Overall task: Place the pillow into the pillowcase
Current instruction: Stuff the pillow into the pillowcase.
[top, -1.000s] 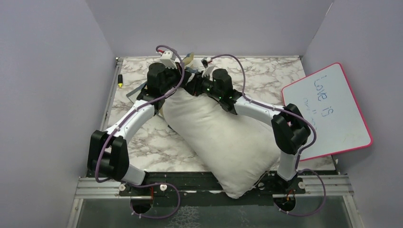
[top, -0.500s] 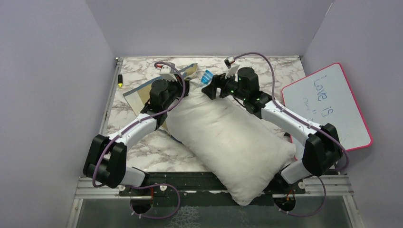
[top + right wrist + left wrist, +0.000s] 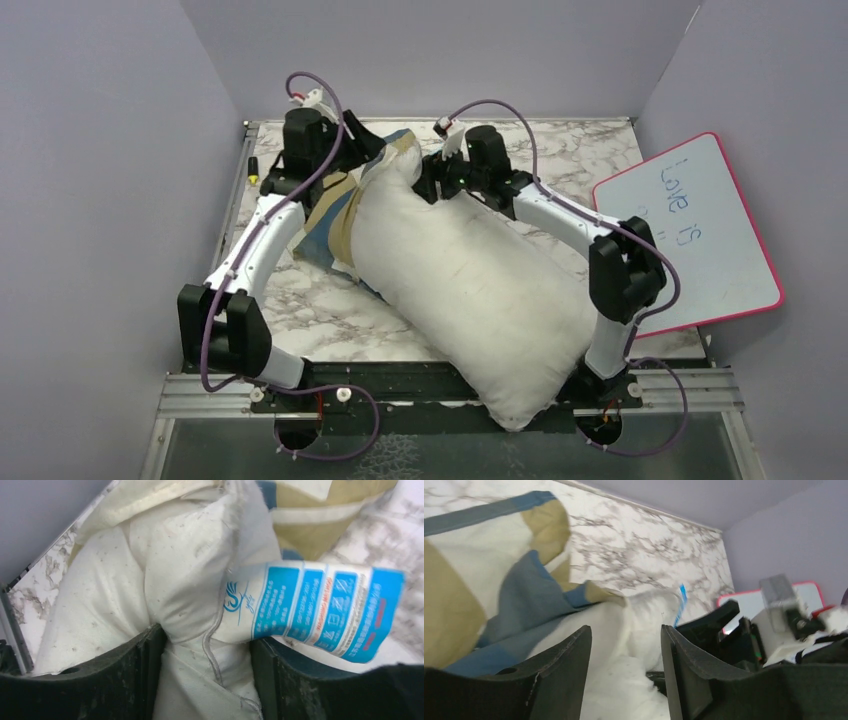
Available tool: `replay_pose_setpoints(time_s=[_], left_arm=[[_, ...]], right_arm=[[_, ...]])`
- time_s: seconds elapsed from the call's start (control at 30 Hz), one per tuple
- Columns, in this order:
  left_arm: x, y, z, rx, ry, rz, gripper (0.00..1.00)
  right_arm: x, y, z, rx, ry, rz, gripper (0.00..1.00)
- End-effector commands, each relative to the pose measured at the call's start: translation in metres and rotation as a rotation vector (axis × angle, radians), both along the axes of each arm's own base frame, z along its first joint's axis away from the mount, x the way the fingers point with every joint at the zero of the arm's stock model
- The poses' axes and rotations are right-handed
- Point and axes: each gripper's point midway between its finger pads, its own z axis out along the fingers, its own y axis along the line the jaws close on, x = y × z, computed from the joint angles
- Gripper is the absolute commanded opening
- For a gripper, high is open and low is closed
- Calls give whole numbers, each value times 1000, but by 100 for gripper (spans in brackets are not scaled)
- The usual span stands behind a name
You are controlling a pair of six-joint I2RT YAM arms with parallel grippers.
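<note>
upper left: left pincer [image 3: 624,635] apart, empty, by pillowcase [image 3: 335,215] | right pincer [image 3: 205,640] spread round pillow [image 3: 470,290] corner, hold unclear | risk: unheld case mouth may sag shut against pillow

The pillow [image 3: 470,290] is matt white cloth, the pillowcase [image 3: 335,225] thin matt fabric.

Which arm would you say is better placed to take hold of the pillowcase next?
Probably left: the left end effector is open and empty, facing the pillowcase beside the pillow. The right end effector has the pillow's corner between its fingers.
</note>
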Motion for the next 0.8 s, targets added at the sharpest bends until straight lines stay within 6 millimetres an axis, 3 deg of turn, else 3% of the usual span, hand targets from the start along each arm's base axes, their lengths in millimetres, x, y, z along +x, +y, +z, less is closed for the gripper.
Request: replay_pose_setpoints(time_s=[0.0, 0.13, 0.2, 0.33, 0.43, 0.77], left_arm=[[8, 67, -35, 76, 231, 112, 57], [39, 110, -69, 185, 304, 223, 63], [55, 120, -96, 239, 358, 257, 69], [80, 118, -158, 277, 490, 231, 70], [84, 113, -200, 271, 578, 208, 72], [83, 115, -285, 356, 725, 247, 76]], right_arm=[[-40, 0, -82, -122, 211, 167, 52], [-63, -14, -112, -147, 251, 184, 16], [-73, -19, -122, -158, 279, 191, 7], [-81, -23, -135, -172, 314, 191, 2], [-78, -27, -139, -192, 316, 167, 1], [-71, -22, -131, -182, 298, 153, 0]])
